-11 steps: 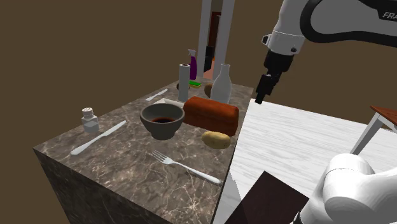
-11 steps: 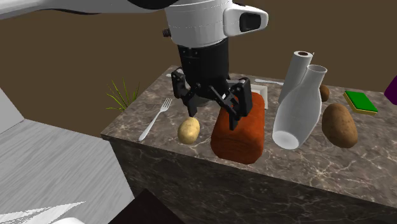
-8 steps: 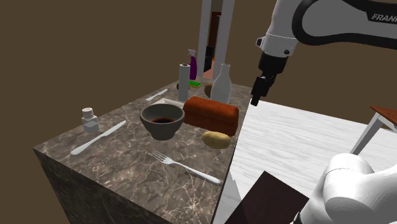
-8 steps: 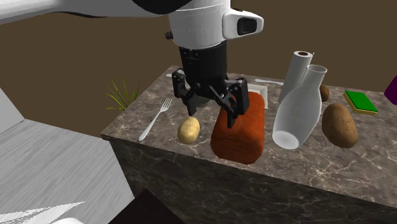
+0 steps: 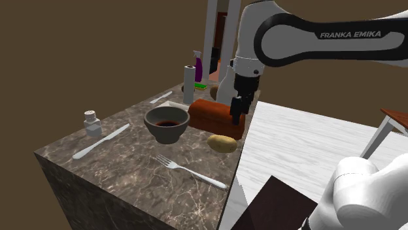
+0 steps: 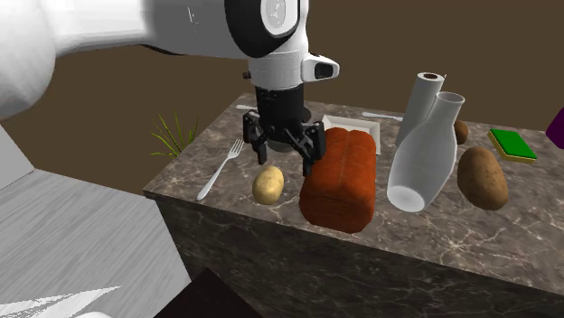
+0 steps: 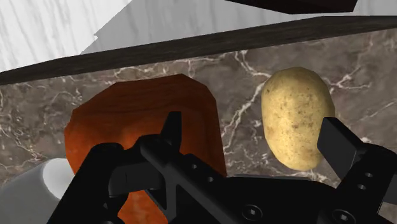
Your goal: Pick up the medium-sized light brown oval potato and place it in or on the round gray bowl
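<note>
currently, reading across the shoulder view from its left: a white shaker (image 5: 92, 122) and a knife (image 5: 101, 141) lie on the left part of the marble counter (image 5: 131, 163). neither bears on the job. next, the round gray bowl (image 5: 167, 124) stands upright near the middle, with something dark in its bottom. a fork (image 5: 191, 172) lies in front of it. further right, the light potato (image 5: 222, 143) rests on its side close to the counter's edge, just beside the reddish-brown loaf (image 5: 216, 116), with a narrow strip of marble between them. rightmost, the gripper (image 5: 235, 112) hangs above the loaf's end and the potato, pointing down.

pincer state: spread wide, holding nothing. in the wrist view the potato (image 7: 297, 118) lies between the two fingers (image 7: 337, 137), nearer one of them and touched by neither. the loaf (image 7: 143, 118) sits under the other finger.

handling, as a judgement: the potato looks firm, light enough for this hand, matt-skinned rather than slick, and not fragile. the risk lies in its rounded shape: pinched near a tapered end it may squirt out or roll. recommend closing across the short axis at its widest middle. one finger must go down in the gap beside the loaf, and a nudge there is likely. in the second exterior view, right of the white bottle (image 6: 425, 154), a larger darker potato (image 6: 481, 176) is not the target.
</note>
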